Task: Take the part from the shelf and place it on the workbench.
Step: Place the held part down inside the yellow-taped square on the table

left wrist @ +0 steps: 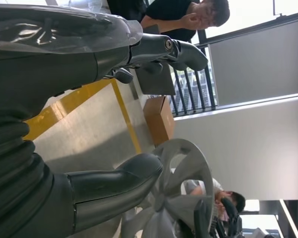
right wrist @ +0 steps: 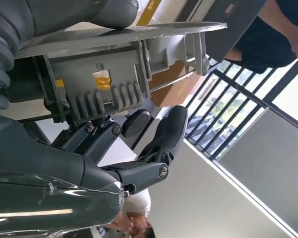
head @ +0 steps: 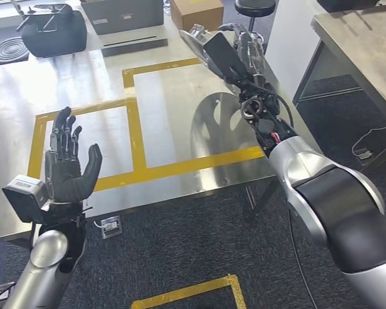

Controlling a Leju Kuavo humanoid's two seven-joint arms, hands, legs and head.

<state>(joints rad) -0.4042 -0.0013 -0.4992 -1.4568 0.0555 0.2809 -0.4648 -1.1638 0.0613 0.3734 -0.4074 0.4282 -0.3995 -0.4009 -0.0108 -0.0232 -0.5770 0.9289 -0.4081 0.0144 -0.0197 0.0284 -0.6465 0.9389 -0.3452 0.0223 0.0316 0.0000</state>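
- Head view: steel counter with yellow tape lines, biggest thing here.
- Wheel cover is held on edge over the counter's right side; looks like stiff, light plastic, slick face, so grab the rim.
- Right hand grips its rim.
- Left hand is raised, fingers spread wide, holding nothing.

Robot body: two silver metal arms; black many-fingered left hand; grey ribbed wrist cover; right hand; black forearm panel, exposed black and red cables.
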